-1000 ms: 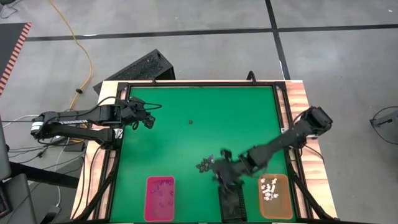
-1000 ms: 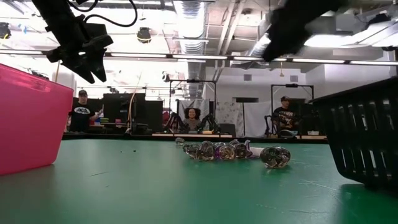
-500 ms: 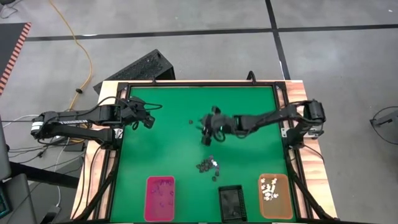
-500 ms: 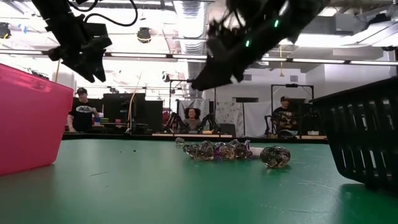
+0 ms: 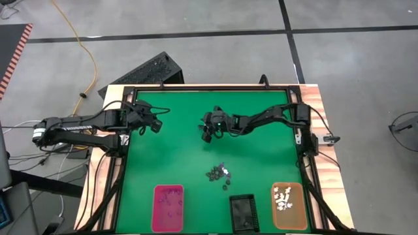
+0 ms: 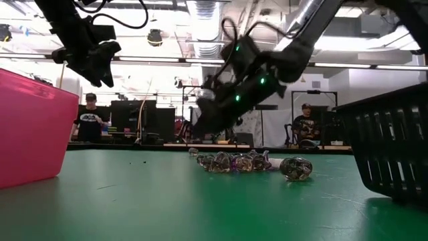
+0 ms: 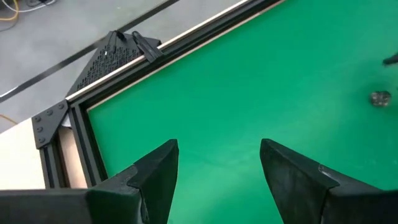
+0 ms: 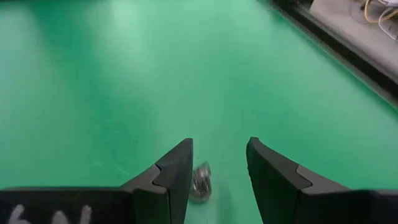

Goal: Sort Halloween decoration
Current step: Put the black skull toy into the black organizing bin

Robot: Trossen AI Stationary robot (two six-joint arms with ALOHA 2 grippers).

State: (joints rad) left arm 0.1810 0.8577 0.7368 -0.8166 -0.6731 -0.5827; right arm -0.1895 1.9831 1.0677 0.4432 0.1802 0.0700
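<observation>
1. Right gripper [image 5: 208,130] hangs over mid-mat, fingers parted, holding nothing.
2. A lone dark trinket [image 8: 200,181] lies on the green mat [image 5: 255,156] just beside one fingertip; its orientation is too small to tell.
3. Right arm reaches out low across the mat.
4. Trinket pile [image 5: 219,175] sits near, toward the trays.
5. Left gripper [image 5: 155,125] waits, spread, at the mat's edge.

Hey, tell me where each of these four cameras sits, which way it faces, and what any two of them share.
High: overhead, looking straight down on the mat; both arms, trinket pile, three trays.
Low: at mat height, facing the room; left gripper and right gripper come from above.
Left wrist: past its open fingers at the mat corner.
Right wrist: past its open fingers at a lone trinket.
Shared: high and low both show the pile.
</observation>
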